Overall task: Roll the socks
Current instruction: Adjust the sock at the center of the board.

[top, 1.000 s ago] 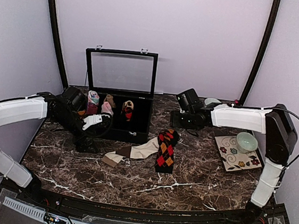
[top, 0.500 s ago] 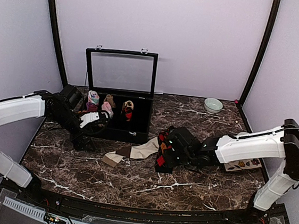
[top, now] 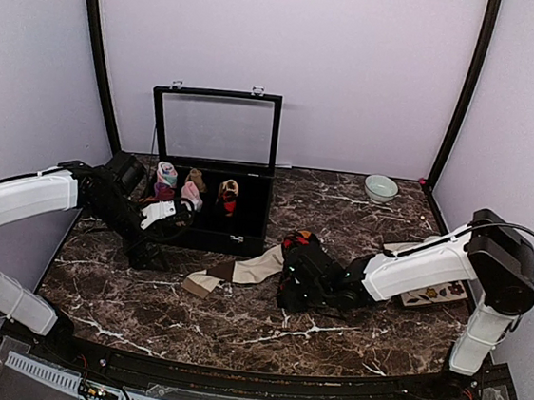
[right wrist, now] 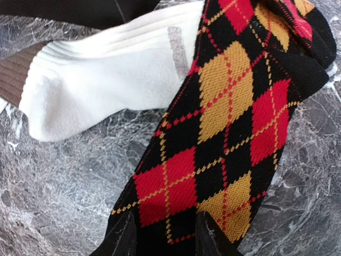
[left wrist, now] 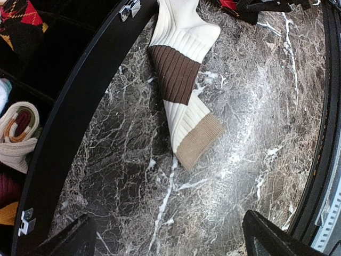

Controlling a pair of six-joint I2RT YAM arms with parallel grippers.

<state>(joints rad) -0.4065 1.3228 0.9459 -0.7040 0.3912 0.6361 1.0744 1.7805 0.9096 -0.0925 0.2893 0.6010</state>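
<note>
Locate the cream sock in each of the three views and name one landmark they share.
Top external: centre-left on the marble, the cream sock lies slanted in front of the black box.
Left wrist: upper middle, running down from the top edge.
Right wrist: upper left, partly under the argyle sock.
Shared landmark: the black box's front wall, beside the sock.

Black-red argyle sock (right wrist: 224, 117), cream-brown sock (left wrist: 178, 74), perhaps tan-cuffed

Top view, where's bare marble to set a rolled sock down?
Free: the near strip of table in front of the cream sock, and the back between black box and small bowl. Crowded: centre, where the right gripper touches the argyle sock.
</note>
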